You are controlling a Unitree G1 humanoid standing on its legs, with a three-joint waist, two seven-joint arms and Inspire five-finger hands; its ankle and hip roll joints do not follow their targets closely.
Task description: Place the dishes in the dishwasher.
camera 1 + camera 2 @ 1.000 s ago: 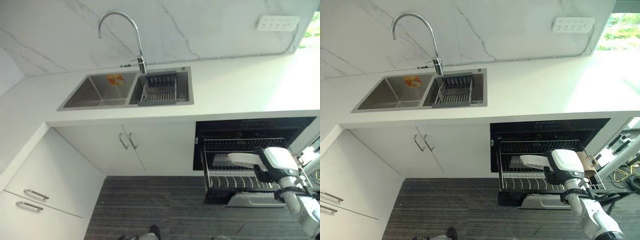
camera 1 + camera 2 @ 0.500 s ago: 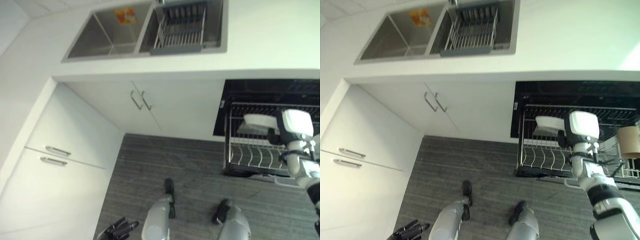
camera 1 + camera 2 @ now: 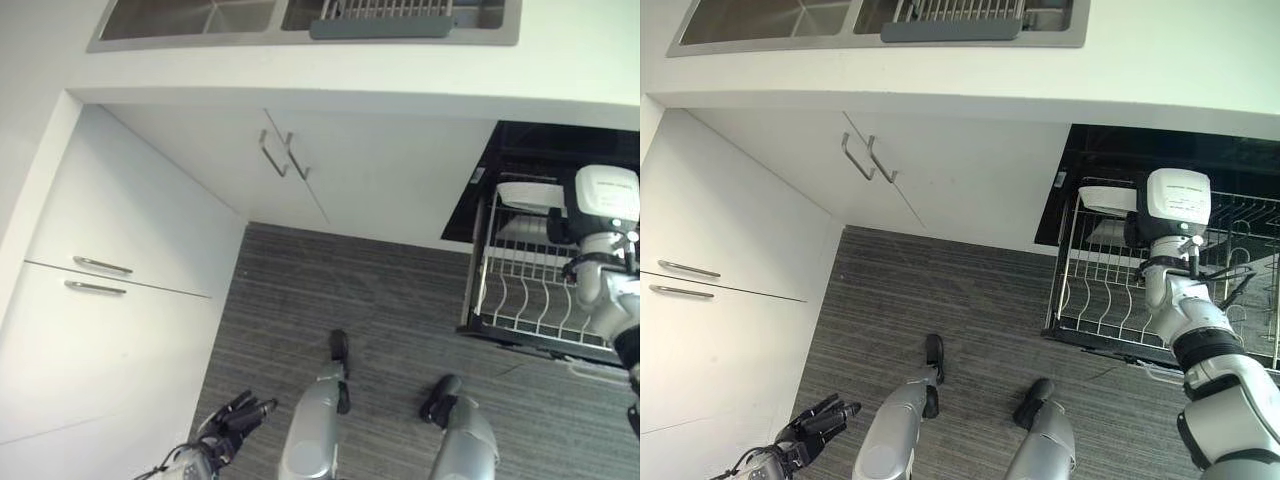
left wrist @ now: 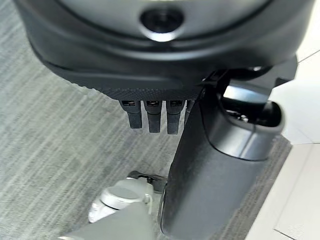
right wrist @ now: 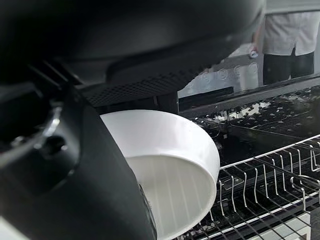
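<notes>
The dishwasher rack (image 3: pixel 1110 300) stands pulled out of the dark dishwasher opening (image 3: pixel 1160 160), below the white counter edge (image 3: pixel 940 100). The right hand (image 5: pixel 75 165) holds a white bowl (image 5: pixel 170 165), thumb curled over its rim, above the rack's back corner by the opening; bare wire tines lie in front of it. Striped grey floor (image 3: pixel 330 290) spreads open from the rack across to the white cabinet doors (image 3: pixel 200 170). The left hand (image 3: pixel 235 415) hangs low over that floor, well apart from the rack, fingers loosely straight and empty. The right wrist view adds the bowl's ribbed inside and a person's legs (image 5: pixel 290 45) reflected beyond the rack.
</notes>
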